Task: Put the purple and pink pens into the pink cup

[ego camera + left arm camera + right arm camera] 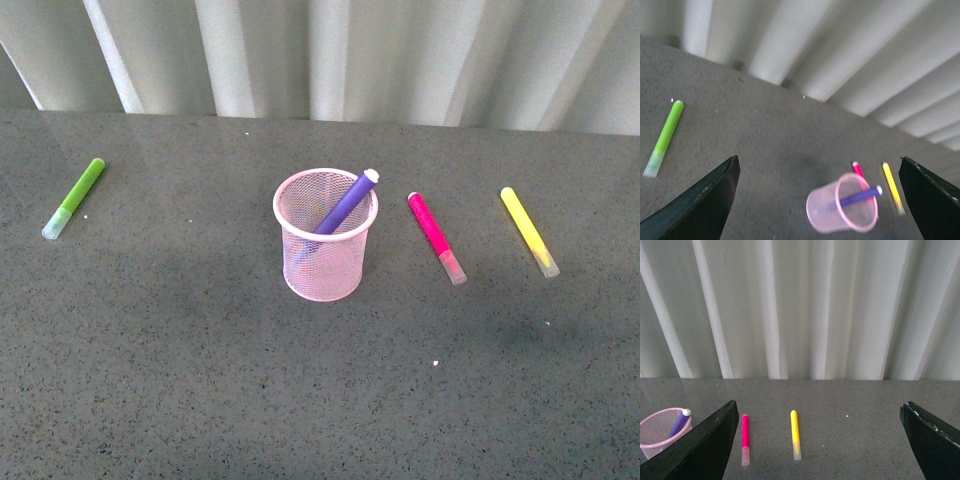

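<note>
Ahead of the spread, empty right gripper [820,405], pink pen [745,436] beside pink cup [661,436].

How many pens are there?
4. The purple pen leans inside the pink cup, the pink pen lies just right of it, the yellow pen farther right, the green pen far left.

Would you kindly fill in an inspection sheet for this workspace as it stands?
Surface: dark grey speckled table, a few pale specks.
Job's things: pink cup upright mid-table; purple pen inside it, leaning on the rim; pink pen lying on the table to its right.
Clutter: green pen lying far left; yellow pen lying far right.
Grippers: left gripper and right gripper both open, holding nothing.
Cables: nothing seen.
Surroundings: pale pleated curtain behind the table.
</note>
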